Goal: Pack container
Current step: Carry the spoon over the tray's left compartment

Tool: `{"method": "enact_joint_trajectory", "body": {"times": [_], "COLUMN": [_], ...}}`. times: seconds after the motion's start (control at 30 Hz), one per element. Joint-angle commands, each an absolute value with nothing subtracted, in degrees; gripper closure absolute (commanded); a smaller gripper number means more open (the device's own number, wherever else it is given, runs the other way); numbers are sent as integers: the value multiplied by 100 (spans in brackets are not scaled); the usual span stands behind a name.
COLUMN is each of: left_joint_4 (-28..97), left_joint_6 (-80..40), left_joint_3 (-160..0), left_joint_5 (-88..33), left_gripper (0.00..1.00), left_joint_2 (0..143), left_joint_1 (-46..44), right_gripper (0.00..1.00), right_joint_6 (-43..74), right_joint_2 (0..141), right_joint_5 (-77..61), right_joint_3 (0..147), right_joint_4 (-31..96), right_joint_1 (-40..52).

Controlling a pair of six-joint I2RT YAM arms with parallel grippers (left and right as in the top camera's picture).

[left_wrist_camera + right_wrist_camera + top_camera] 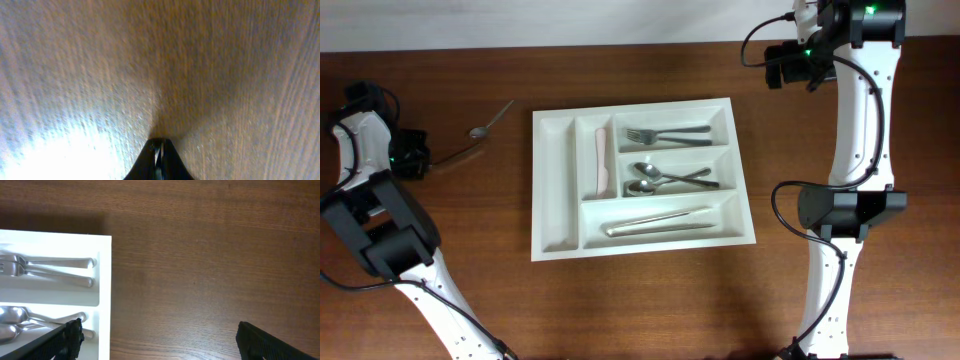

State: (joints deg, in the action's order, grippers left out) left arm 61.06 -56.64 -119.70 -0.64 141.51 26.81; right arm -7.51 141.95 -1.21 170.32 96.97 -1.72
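Starting at the left, the left gripper (159, 150) sits low over the table (620, 310) with its jaws pressed together (whether anything is pinched, I cannot tell). Just to its right, a spoon (478, 131) lies on the wood. The tray (552, 180) rests mid-table, with forks (660, 133) and spoons (655, 178) in separate compartments. The right gripper (157, 330) hangs by the tray's far right corner, jaws spread wide and holding nothing.
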Motion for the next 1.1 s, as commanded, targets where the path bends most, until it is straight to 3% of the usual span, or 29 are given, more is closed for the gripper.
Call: {"method": "enact_joint_trajectory", "body": {"times": [0.0,0.4,0.73,1.07], "left_joint_4": [6152,6718,7660,8311], "left_joint_6": [-5693,-5564,-5035,-3540], "left_joint_3": [-11891,-12669,-14245,-15718], "left_joint_5": [-698,-823,-819,-834], "left_gripper": [98,98,98,98], "left_joint_2": [14667,14661,14656,14656], "left_joint_1": [2648,2648,2641,2318], "right_gripper": [1,1,1,1], "right_joint_6": [-740,-740,-740,-740], "right_joint_2": [14018,14018,14018,14018], "right_joint_5": [-174,-176,-176,-176], "right_joint_3": [17091,17091,17091,17091], "right_joint_4": [9732,9732,9732,9730], "right_joint_1": [-152,-152,-152,-152]}}
